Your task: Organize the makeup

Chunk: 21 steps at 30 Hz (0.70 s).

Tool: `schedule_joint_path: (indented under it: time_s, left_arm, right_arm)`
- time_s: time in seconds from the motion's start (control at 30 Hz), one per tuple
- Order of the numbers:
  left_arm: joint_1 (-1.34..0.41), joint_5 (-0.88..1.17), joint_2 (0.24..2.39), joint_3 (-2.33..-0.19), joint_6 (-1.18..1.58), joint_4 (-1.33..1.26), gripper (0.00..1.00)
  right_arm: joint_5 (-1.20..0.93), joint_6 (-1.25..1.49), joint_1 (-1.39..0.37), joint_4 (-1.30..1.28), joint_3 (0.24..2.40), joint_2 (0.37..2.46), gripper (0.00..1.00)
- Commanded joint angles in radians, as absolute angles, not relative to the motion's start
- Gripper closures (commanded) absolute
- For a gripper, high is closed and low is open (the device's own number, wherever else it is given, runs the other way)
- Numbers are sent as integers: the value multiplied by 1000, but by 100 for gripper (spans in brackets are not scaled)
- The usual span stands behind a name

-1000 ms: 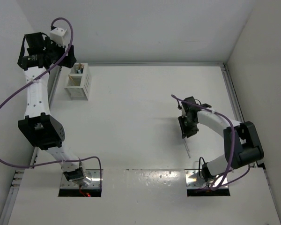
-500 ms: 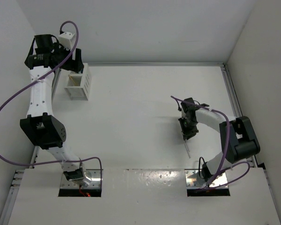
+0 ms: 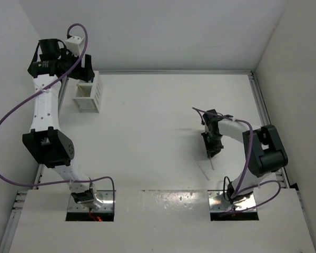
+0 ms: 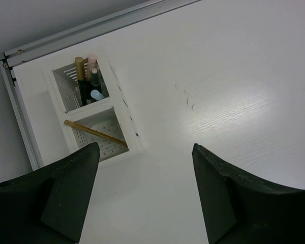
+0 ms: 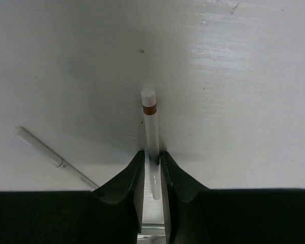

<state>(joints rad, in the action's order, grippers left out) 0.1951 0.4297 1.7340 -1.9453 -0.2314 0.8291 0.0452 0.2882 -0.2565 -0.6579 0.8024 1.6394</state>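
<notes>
**Two sticks left outside the box, one in the right gripper's pinch**

The right gripper (image 5: 152, 155) has its jaws closed narrowly on a clear stick (image 5: 151, 127) with a white cap and a brown band. It holds the stick by its lower half, so the capped end pokes out ahead of the fingers. The gripper sits low over the table (image 5: 244, 76), well apart from the white box (image 4: 91, 105) and on the opposite side of the table. Whether the stick has left the surface cannot be told. A second stick (image 5: 48, 152), pale and thin, lies flat on the table just beside that gripper, equally far from the box.

The left gripper (image 4: 145, 150) hangs above the box with its jaws wide apart and nothing between them.

In the box's compartment nearer the wall, several tubes (image 4: 89, 81) stand upright: gold-capped, pink, dark and light blue. In the other compartment a tan pencil (image 4: 94, 133) leans diagonally.

By this reckoning most of the sorting is done. What remains is to carry the gripped stick across to the box, and then fetch the last one from the table
</notes>
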Motion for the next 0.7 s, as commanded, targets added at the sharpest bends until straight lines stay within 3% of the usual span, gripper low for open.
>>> schedule_joint_path:
  time_s: [0.0, 0.07, 0.17, 0.37, 0.5, 0.67]
  left_arm:
    - [189, 449, 1724, -1944, -218, 827, 21]
    - [189, 449, 1724, -1944, -218, 827, 21]
    - [189, 459, 1724, -1934, -218, 827, 21]
    - [169, 563, 1724, -1899, -250, 837, 21]
    - [76, 692, 1724, -1852, -324, 867, 15]
    - [-32, 905, 1764, -1829, -376, 856, 14]
  right_arm:
    - [120, 290, -245, -661, 854, 1692, 80]
    - [121, 291, -241, -664, 865, 1710, 80]
    - [80, 278, -236, -666, 897, 1739, 100]
    - [40, 209, -219, -628, 969, 1703, 100]
    - [-29, 138, -247, -520, 1052, 1586, 100]
    - [-261, 86, -345, -310, 1172, 1545, 100]
